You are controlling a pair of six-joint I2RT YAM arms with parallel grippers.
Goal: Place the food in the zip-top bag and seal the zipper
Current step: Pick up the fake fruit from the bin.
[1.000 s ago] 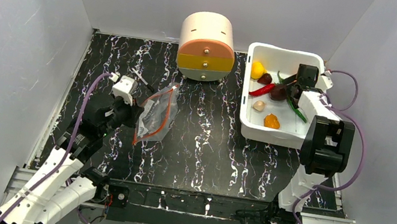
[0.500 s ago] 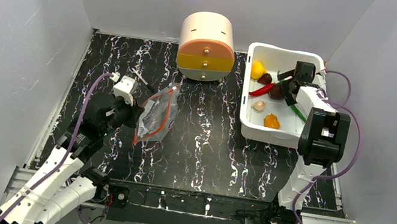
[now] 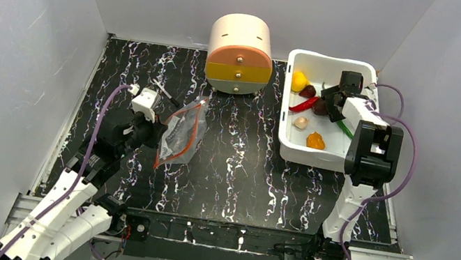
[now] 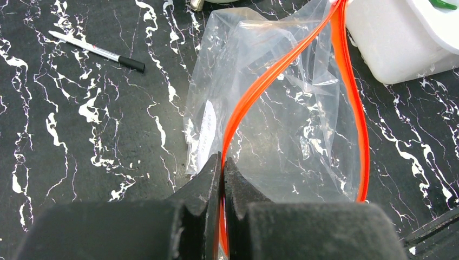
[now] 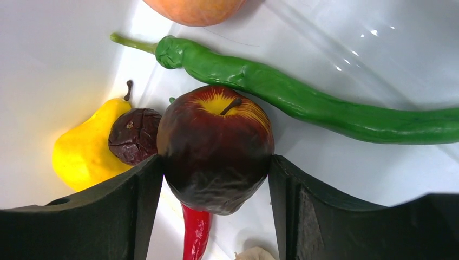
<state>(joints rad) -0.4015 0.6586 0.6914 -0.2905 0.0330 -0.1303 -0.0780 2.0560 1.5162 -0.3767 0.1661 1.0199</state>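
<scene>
A: Top view, what had moved?
B: R gripper (image 3: 326,103) had slid left inside the white tub (image 3: 295,149). Bag (image 3: 182,133) lay by L gripper (image 3: 153,133).
A: L wrist?
B: Fingers (image 4: 208,181) pinched the orange zipper (image 4: 254,92).
A: R wrist?
B: Fingers (image 5: 135,195) clamped the maroon apple (image 5: 216,157), touching the green chili (image 5: 303,97).

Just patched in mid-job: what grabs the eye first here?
The right gripper has its jaws closed on a dark red apple inside the white tub, beside a green chili. On the other side, the left gripper pinches the orange-red zipper of the clear zip-top bag, whose mouth gapes open.
</scene>
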